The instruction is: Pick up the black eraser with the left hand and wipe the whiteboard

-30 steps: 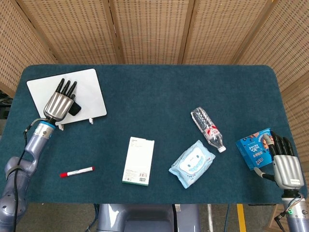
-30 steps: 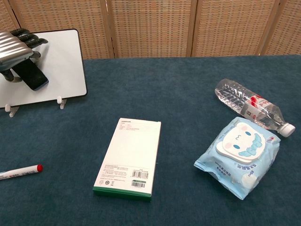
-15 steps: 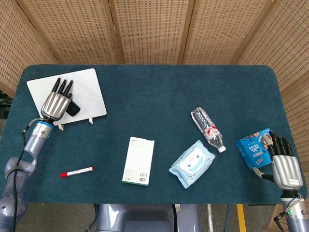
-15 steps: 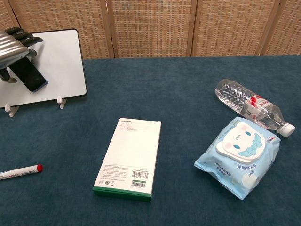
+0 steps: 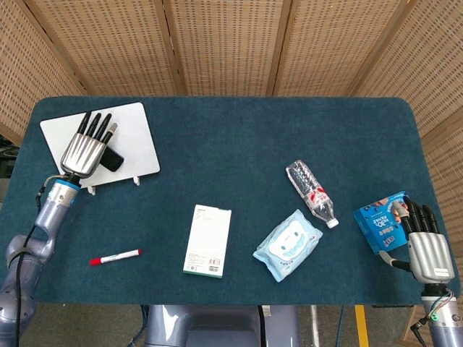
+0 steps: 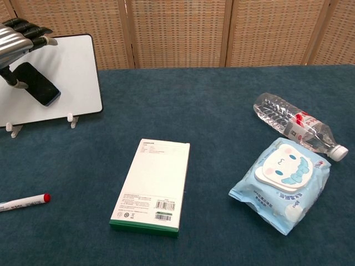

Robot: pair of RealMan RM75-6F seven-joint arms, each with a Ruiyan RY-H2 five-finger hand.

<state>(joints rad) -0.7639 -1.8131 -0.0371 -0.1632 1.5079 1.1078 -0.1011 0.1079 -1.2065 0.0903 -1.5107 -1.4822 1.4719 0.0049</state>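
Observation:
The whiteboard (image 5: 129, 136) (image 6: 69, 72) stands tilted on small feet at the table's far left. The black eraser (image 5: 111, 159) (image 6: 36, 83) lies flat against its face. My left hand (image 5: 85, 148) (image 6: 18, 40) is over the board's left part with its fingers stretched out and spread, lifted off the eraser. Only the thumb still sits at the eraser's left end. My right hand (image 5: 425, 246) is raised above the table's right front edge with fingers extended beside a blue packet (image 5: 380, 220); the chest view does not show it.
A red-capped marker (image 5: 114, 256) (image 6: 22, 203) lies in front of the board. A white box (image 5: 207, 240) (image 6: 152, 184) is at the centre front; a wet-wipes pack (image 5: 288, 244) (image 6: 283, 183) and a lying water bottle (image 5: 312, 192) (image 6: 297, 128) are to its right.
My left hand's fingers have uncurled and lifted off the eraser, which now shows fully on the board, shifted slightly. The right hand has not moved.

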